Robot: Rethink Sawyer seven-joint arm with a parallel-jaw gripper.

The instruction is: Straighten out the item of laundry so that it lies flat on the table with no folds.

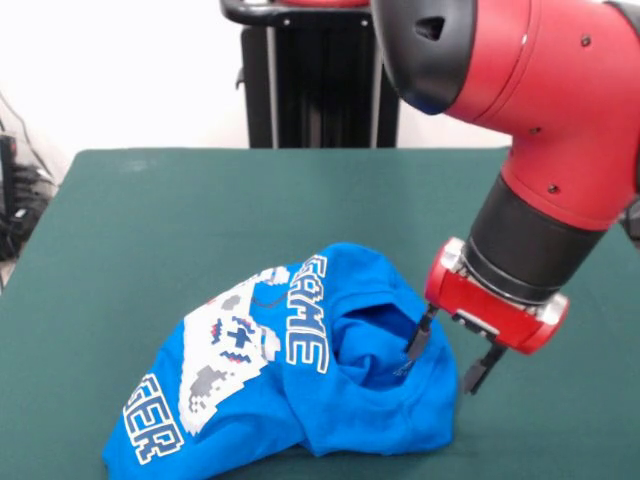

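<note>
The bright blue T-shirt (300, 385) lies crumpled at the near middle of the dark green table (200, 200). Its white controller print and parts of the "GAME CHANGER" lettering face up on the left half. The right half is bunched into raised folds around a hollow. My gripper (445, 365) reaches down from the red arm at the shirt's right side, and it is open. One finger (420, 335) hovers above the hollow's right edge. The other finger (478, 370) hangs just past the shirt's right edge, and the raised fold lies below them.
The robot's black pedestal (310, 75) stands at the table's far edge. Bare green cloth stretches to the far side, to the left and to the right of the shirt. The shirt's lower edge reaches the picture's bottom.
</note>
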